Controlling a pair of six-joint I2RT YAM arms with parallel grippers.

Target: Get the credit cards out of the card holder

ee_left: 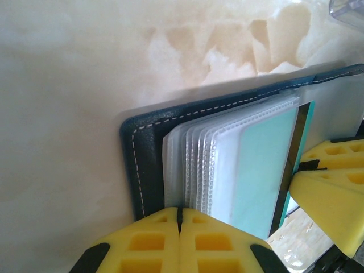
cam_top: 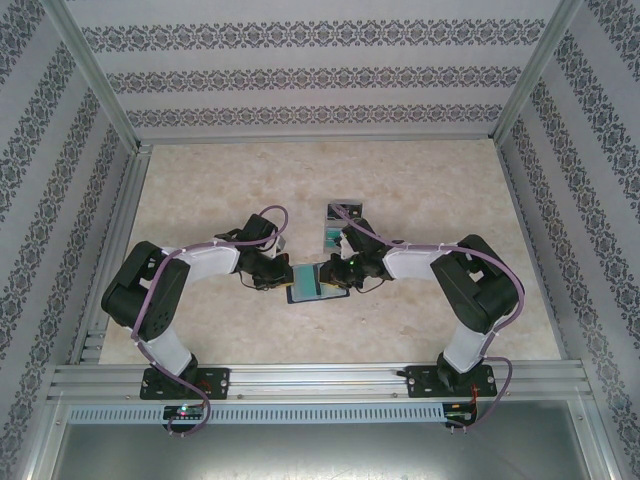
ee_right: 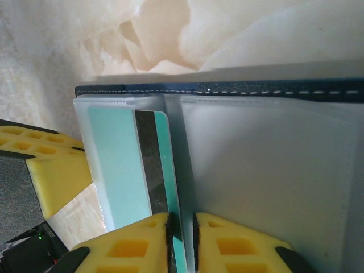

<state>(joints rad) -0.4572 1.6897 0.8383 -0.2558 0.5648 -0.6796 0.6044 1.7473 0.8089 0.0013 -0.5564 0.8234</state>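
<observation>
The left fingers [ee_left: 170, 230] are pressed together on the near edge of the card holder [ee_left: 139, 165], at the blue stitched cover where the fanned clear sleeves [ee_left: 199, 165] begin. The right fingers [ee_right: 162, 230] stand a little apart, astride the edge of a teal card [ee_right: 116, 165] at the holder's middle fold; the card's dark stripe [ee_right: 149, 165] runs up from the fingers, and most of the card sits inside a sleeve. The two pairs of fingers work from opposite sides of the holder, the left from its left edge and the right reaching in from its right to the middle fold. The card holder [cam_top: 305, 283] lies open and flat on the pale marbled bench [cam_top: 450, 190]. A clear plastic case with cards [cam_top: 340, 212] in it lies just beyond the holder, on its far side
</observation>
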